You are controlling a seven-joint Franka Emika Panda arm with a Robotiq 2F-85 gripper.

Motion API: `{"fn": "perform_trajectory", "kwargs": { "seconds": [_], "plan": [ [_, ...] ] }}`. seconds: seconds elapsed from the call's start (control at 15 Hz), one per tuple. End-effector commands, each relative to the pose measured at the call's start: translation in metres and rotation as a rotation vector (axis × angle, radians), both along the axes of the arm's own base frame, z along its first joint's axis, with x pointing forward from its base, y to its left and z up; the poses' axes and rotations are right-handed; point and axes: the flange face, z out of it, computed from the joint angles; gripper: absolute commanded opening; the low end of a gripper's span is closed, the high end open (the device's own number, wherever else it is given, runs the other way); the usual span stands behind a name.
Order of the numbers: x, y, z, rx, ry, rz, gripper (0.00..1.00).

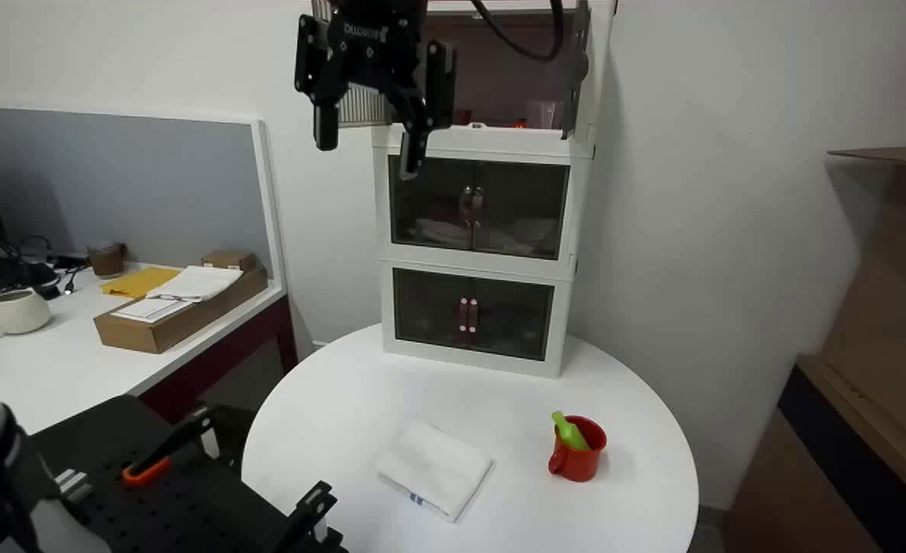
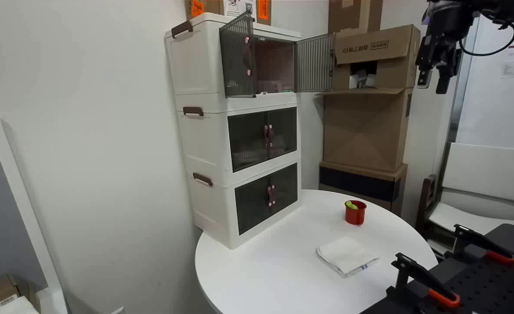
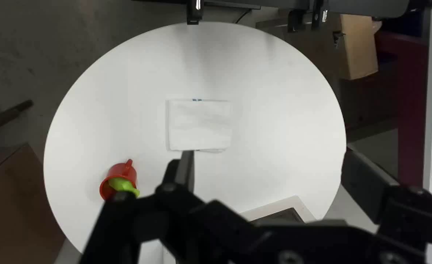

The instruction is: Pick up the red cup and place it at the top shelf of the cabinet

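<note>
The red cup (image 1: 578, 461) stands upright on the round white table, with a bright green utensil (image 1: 569, 432) in it. It also shows in an exterior view (image 2: 355, 215) and in the wrist view (image 3: 122, 171), lower left. The white cabinet (image 1: 483, 262) stands at the table's back; it also shows in an exterior view (image 2: 209, 148). Its top shelf (image 1: 499, 84) has both dark ribbed doors swung open, as an exterior view (image 2: 274, 61) also shows. My gripper (image 1: 370, 152) is open with nothing between its fingers, high above the table and far from the cup. It also shows in the wrist view (image 3: 268, 156).
A folded white cloth (image 1: 436, 470) lies on the table (image 2: 274, 279) beside the cup. A transparent container (image 1: 541, 115) stands in the top shelf. Its open doors (image 2: 238, 56) (image 2: 314, 65) jut outward. Cardboard boxes (image 2: 363, 131) are stacked right of the cabinet. Black clamps (image 2: 427, 279) sit at the robot's base.
</note>
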Motion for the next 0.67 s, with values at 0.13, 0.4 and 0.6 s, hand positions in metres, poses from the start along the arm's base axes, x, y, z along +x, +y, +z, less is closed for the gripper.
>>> {"fn": "perform_trajectory", "kwargs": {
  "seconds": [0.13,0.4,0.6],
  "plan": [
    [0.001,-0.001,0.001,-0.008,-0.009,-0.002,1.0],
    [0.001,-0.004,0.002,-0.025,-0.027,-0.007,1.0],
    [0.013,-0.012,-0.011,-0.147,-0.221,-0.054,1.0]
  ]
}}
